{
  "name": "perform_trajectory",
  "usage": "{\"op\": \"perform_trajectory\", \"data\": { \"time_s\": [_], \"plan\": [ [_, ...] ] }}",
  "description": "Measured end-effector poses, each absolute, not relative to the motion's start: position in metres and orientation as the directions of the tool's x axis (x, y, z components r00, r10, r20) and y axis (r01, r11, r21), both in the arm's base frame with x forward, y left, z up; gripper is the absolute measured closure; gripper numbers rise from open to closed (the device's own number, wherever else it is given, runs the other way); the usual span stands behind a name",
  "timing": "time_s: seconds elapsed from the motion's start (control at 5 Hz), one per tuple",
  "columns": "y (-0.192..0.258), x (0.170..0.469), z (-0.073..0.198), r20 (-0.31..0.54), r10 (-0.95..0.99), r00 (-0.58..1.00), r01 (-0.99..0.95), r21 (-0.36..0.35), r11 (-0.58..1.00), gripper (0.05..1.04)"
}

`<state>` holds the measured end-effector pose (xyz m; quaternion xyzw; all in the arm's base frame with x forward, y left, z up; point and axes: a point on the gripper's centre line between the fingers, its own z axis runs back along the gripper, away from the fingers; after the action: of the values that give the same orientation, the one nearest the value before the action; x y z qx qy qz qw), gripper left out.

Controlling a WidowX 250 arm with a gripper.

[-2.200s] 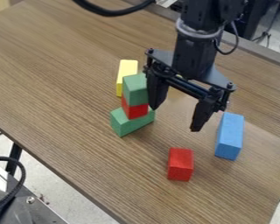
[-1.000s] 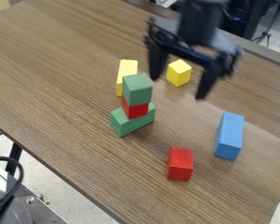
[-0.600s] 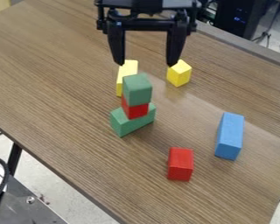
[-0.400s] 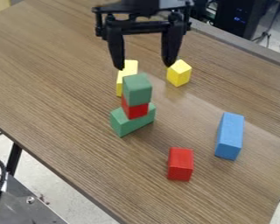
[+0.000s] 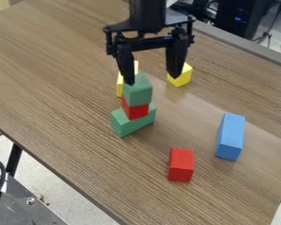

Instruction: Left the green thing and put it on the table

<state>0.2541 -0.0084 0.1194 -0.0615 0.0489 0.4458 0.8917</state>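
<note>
Your arm comes in from the far edge, a bit left of centre, and hangs down over the far side of the table. Your gripper points down, fingers wide apart, nothing held. Its left finger overlaps the far edge of the top green block in view; can't tell if they touch. Its right finger is out to the right, overlapping the yellow cube.

Your top green block sits on top of the stack, off the table: under it the small red block, under that the bottom green block, which rests on the table. Long yellow block is just beyond the stack, partly hidden. Blue block lies at right, well apart from the stack. Near red block is nearer you, between stack and blue block left to right.
</note>
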Motion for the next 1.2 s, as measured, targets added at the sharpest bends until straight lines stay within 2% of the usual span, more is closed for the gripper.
{"op": "perform_trajectory", "data": {
  "time_s": [0.2,0.6,0.8,1.0,1.2],
  "plan": [
    [-0.004,0.253,0.108,-0.182,0.786,0.590,-0.803,-0.033,0.595,0.084],
    [0.010,0.249,0.092,-0.267,0.772,0.577,-0.804,-0.019,0.594,0.084],
    [0.011,0.250,0.087,-0.270,0.766,0.584,-0.798,-0.018,0.602,0.117],
    [0.012,0.252,0.087,-0.258,0.752,0.606,-0.779,-0.004,0.627,0.396],
    [0.008,0.255,0.093,-0.253,0.723,0.642,-0.747,0.002,0.664,0.500]
  ]
}}
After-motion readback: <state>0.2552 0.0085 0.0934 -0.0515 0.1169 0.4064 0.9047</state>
